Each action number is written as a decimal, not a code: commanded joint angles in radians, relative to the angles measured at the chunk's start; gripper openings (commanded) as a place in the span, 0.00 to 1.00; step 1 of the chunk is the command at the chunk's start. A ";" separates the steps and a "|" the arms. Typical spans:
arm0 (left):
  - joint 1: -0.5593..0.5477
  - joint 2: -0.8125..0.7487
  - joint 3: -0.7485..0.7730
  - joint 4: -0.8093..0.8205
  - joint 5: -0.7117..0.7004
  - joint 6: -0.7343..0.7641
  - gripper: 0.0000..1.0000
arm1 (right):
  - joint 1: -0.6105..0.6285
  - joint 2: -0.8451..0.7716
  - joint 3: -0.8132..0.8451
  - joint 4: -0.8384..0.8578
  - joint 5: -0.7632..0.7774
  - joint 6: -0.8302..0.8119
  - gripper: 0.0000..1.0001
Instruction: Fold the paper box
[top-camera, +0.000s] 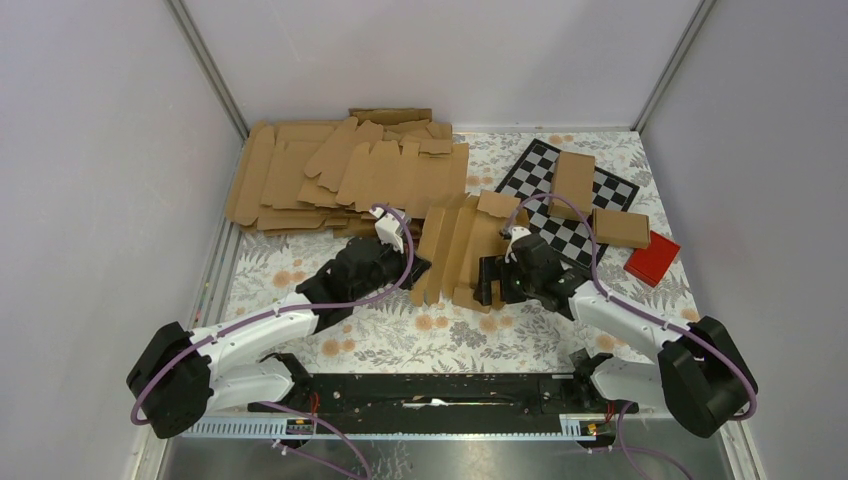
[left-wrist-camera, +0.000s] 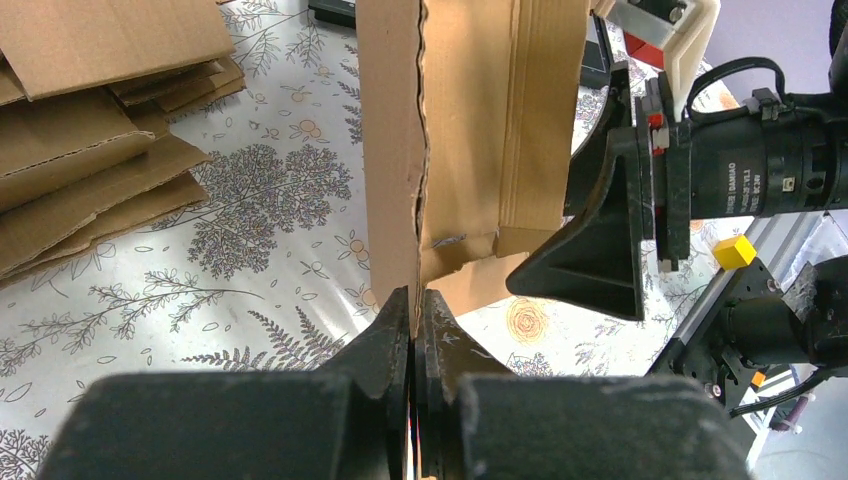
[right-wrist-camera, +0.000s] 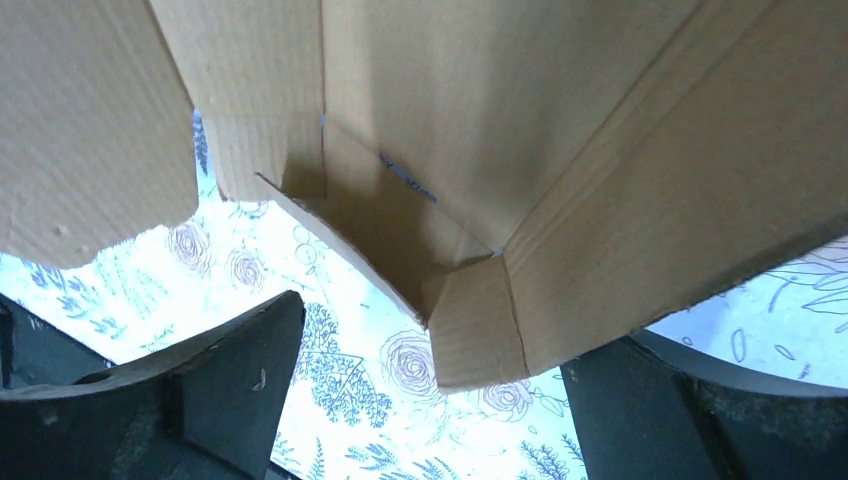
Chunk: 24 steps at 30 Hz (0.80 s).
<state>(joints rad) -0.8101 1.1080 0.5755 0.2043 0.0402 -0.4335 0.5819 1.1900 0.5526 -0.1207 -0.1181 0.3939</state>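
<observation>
The paper box (top-camera: 455, 250) is a brown creased cardboard sheet, partly folded and standing on edge in the middle of the floral table. My left gripper (top-camera: 415, 268) is at its left side. In the left wrist view that gripper (left-wrist-camera: 415, 312) is shut on the box's thin lower edge (left-wrist-camera: 400, 200). My right gripper (top-camera: 490, 282) is at the box's lower right. In the right wrist view it (right-wrist-camera: 430, 400) stands open, its fingers (right-wrist-camera: 230, 370) wide apart. A corner flap of the box (right-wrist-camera: 480, 335) hangs between them, close to the right finger, and I see no contact.
A pile of flat brown blanks (top-camera: 340, 175) lies at the back left. A checkerboard (top-camera: 570, 215) lies at the right with a brown carton (top-camera: 620, 228) and a brown piece (top-camera: 573, 180) on it. A red block (top-camera: 652, 258) sits beside it.
</observation>
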 joint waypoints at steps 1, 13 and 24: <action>-0.004 -0.004 -0.005 0.071 -0.010 0.012 0.00 | 0.049 0.020 0.018 0.006 -0.010 -0.041 1.00; -0.004 0.011 -0.012 0.110 0.022 -0.001 0.00 | 0.111 0.010 0.060 0.012 0.190 0.008 0.99; -0.011 0.007 -0.015 0.104 0.012 0.006 0.00 | 0.111 -0.025 0.052 0.015 0.434 0.085 1.00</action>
<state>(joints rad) -0.8127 1.1168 0.5594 0.2413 0.0528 -0.4351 0.6872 1.1824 0.5701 -0.1394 0.2127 0.4511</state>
